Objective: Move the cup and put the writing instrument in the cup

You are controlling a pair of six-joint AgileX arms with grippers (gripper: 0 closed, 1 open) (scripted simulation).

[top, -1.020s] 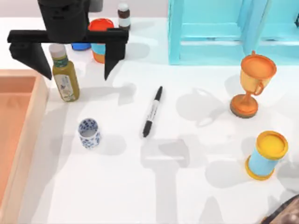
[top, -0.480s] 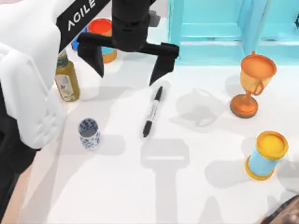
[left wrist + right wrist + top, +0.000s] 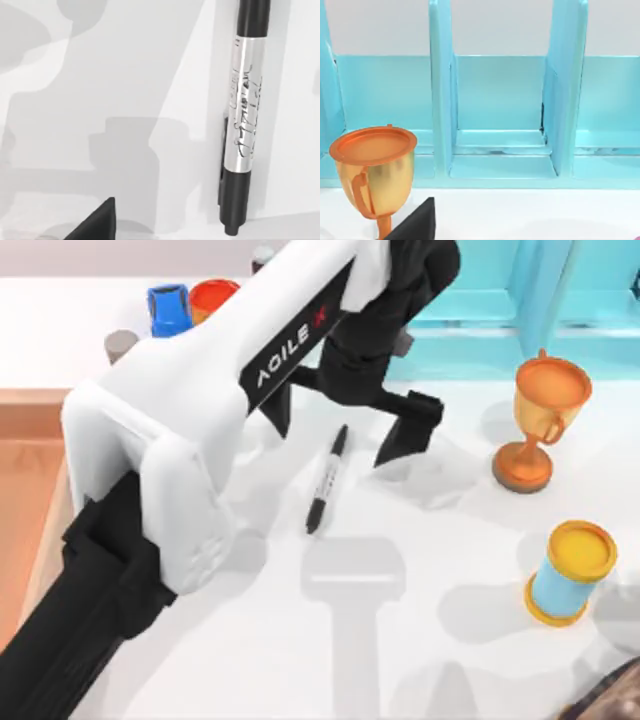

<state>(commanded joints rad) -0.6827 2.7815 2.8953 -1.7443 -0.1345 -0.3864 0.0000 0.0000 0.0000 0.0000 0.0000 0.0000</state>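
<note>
From above, the left arm reaches across the table from the lower left, and the left gripper (image 3: 345, 430) hangs with its fingers spread apart, one on each side of the upper end of the pen (image 3: 326, 480). The pen lies flat on the white table (image 3: 420, 640), slanted, near the centre. The arm hides the cup's place. A blue shelf (image 3: 470, 310) stands at the back right, a trophy (image 3: 540, 420) in front of it, and a yellow-and-blue canister (image 3: 570, 570) nearer the front right. A blue cup (image 3: 168, 308) and an orange-and-blue canister (image 3: 212, 295) sit at the back left.

The left wrist view shows the pen (image 3: 245, 115) close up, label band facing up, and one dark fingertip (image 3: 97, 222) off to its side.

The right wrist view faces the shelf (image 3: 500, 110) and trophy (image 3: 372, 170); whether that gripper's fingers are apart or together cannot be told.
</note>
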